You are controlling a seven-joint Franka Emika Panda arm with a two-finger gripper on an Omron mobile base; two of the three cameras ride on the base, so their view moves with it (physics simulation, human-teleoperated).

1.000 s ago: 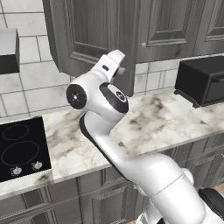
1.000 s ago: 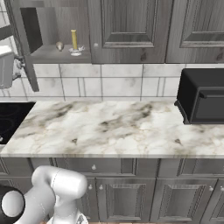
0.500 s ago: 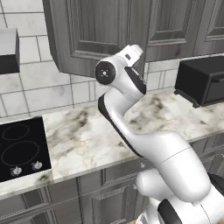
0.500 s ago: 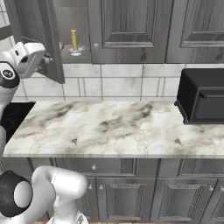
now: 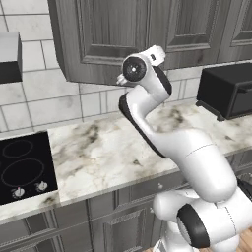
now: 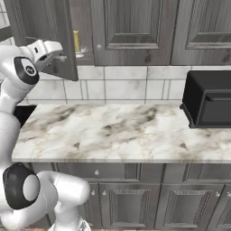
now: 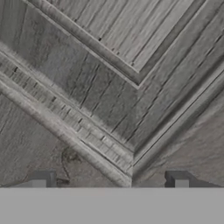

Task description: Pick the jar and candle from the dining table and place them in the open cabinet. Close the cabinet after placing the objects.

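The dark grey cabinet door [image 6: 43, 34] stands partly shut, and its panelled face [image 7: 122, 74] is right in front of the hand camera. My gripper [image 7: 109, 180] is open and empty, its fingertips [image 7: 41, 178] close against that door face. From the right base view the gripper [image 6: 58, 53] is at the door's lower outer edge. In the gap left beside the door stands the yellow candle [image 6: 76, 40] in its silvery holder on the cabinet shelf. The jar is hidden behind the door. The dining table is out of view. From the left base view the gripper [image 5: 158, 50] is at the door [image 5: 103, 39].
A marble counter [image 6: 122, 131] runs below the wall cabinets, with a black cooktop [image 5: 22, 167] at its left end and a black oven box [image 6: 210, 99] at its right end. Shut cabinet doors [image 6: 131, 27] continue to the right. Drawers [image 6: 135, 173] sit under the counter.
The arm has swung right and carried the cabinet door from wide open to nearly shut. The jar on the shelf is now covered by the door. The jaws stayed open.
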